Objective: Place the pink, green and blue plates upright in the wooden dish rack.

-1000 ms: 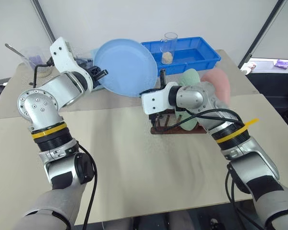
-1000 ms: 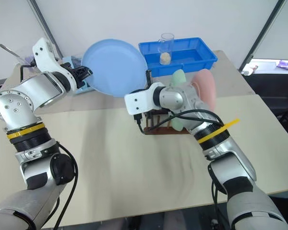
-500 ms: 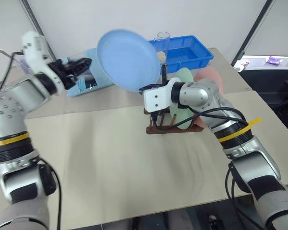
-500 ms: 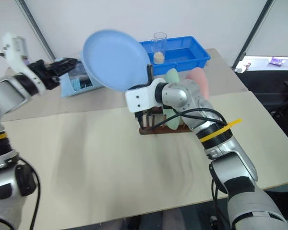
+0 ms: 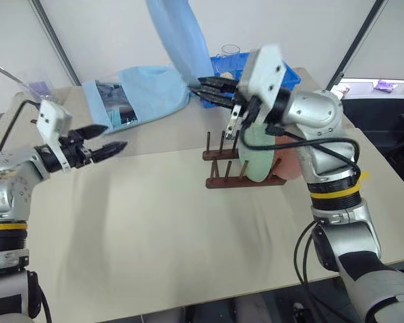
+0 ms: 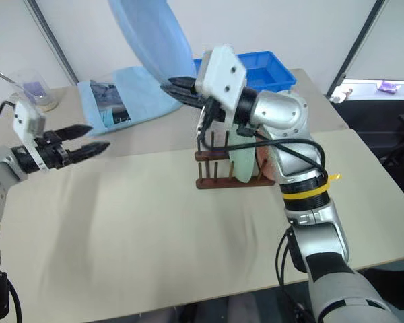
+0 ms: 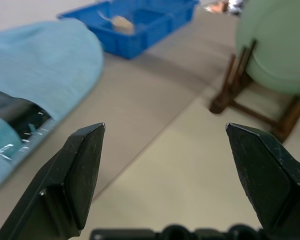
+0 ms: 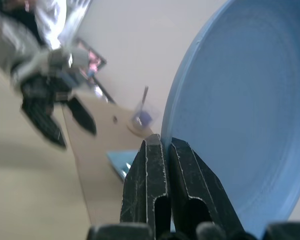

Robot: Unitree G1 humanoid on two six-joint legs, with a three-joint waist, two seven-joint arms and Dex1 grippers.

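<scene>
While the right tool (image 5: 200,89) pinches the lower rim of the blue plate (image 5: 178,37), that plate stands nearly on edge, raised high in the air above the back of the worktop (image 5: 155,229), up and to the left of the wooden dish rack (image 5: 239,176). From the right wrist its two black fingers (image 8: 150,185) sit clamped together on the plate's edge, with the blue disc filling the space beyond them.

Off to the left, the left tool (image 5: 106,138) hangs over the worktop with its fingers spread wide and nothing between them; the left wrist view shows the two black fingertips (image 7: 85,165) far apart, framing bare worktop.

Down on the worktop, the rack holds the green plate (image 5: 256,158) upright between its pegs, and the pink plate (image 5: 291,165) stands just behind it toward the right end, mostly hidden by the right arm. The pegs at the rack's left end are free.

Behind the rack sits a deep blue tray (image 6: 269,64) with a clear glass (image 5: 230,51) in it. A light blue bag with things inside lies at the back left, and a clear jar (image 6: 34,91) stands at the far left corner.
</scene>
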